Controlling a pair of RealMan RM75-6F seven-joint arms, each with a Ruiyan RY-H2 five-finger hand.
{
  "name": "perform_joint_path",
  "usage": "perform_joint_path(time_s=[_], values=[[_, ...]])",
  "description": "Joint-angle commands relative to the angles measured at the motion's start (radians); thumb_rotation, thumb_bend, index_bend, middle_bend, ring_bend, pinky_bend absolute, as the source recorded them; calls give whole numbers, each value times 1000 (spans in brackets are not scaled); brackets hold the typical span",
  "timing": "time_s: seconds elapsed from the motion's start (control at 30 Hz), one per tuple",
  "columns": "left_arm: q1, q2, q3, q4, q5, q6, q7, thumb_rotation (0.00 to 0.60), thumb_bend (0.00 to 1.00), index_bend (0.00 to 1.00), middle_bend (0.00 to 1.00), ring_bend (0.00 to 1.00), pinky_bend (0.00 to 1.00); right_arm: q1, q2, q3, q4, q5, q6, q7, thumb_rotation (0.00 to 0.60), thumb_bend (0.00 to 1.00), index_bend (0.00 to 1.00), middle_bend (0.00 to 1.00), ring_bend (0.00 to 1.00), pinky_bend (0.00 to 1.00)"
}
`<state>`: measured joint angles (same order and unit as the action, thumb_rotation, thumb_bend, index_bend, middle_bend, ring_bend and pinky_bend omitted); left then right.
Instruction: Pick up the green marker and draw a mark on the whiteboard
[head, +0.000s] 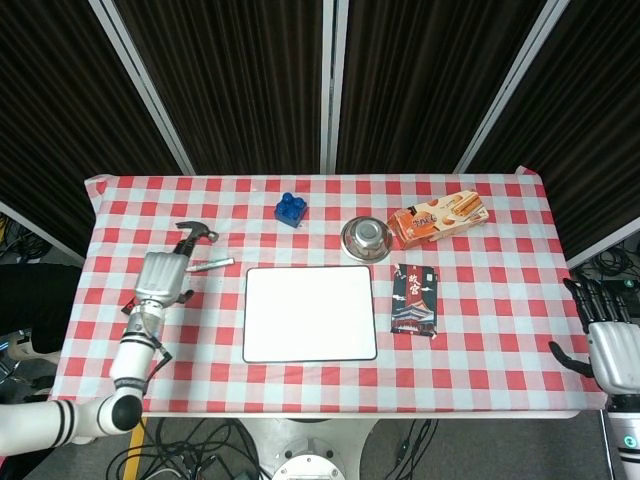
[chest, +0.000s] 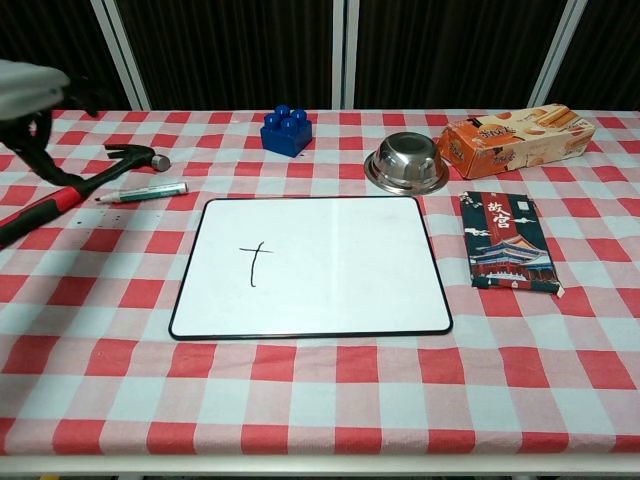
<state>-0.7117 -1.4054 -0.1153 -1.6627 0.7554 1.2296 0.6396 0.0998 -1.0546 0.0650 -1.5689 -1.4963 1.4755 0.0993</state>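
1. Head view: your left hand (head: 160, 277) hovers over the red-handled hammer (head: 165, 264), holding nothing; its fingers are spread. The slim green marker (head: 211, 265) lies on the cloth, just left of the white rectangular whiteboard (head: 310, 313). Your right hand (head: 612, 345) idles, fingers spread.
2. Chest view: the whiteboard (chest: 312, 265) bears a black cross, so the drawing looks done; next, simply retract clear.

On the bench (chest: 330, 400), spread with a red-and-white checked cloth, a red-handled hammer (chest: 75, 187) lies at the left, a blue toy brick (chest: 287, 130) and an upturned steel bowl (chest: 406, 163) sit toward the back, with an orange biscuit box (chest: 515, 137) at the right rear and a dark printed packet (chest: 508, 240) lying flat in front of it.
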Motion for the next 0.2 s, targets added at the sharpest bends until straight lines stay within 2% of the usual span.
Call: perform_joint_path(time_s=[0.03,0.13,0.2], values=[[223,145,26,-8,254,187,-415,600,134,89,141,292,504,-3,-3,0,3,-2,4,5,600,125,0,0,0,0],[312,179,75,94,378,194,-669,600,122,97,140,147,263,-4,-7,-7,6,-22,8,25,600,133,0,0,0,0],[359,192,115,143,433,205,-748,600,122,97,140,110,185,-5,-7,-12,8,-35,11,40,600,143,0,0,0,0]])
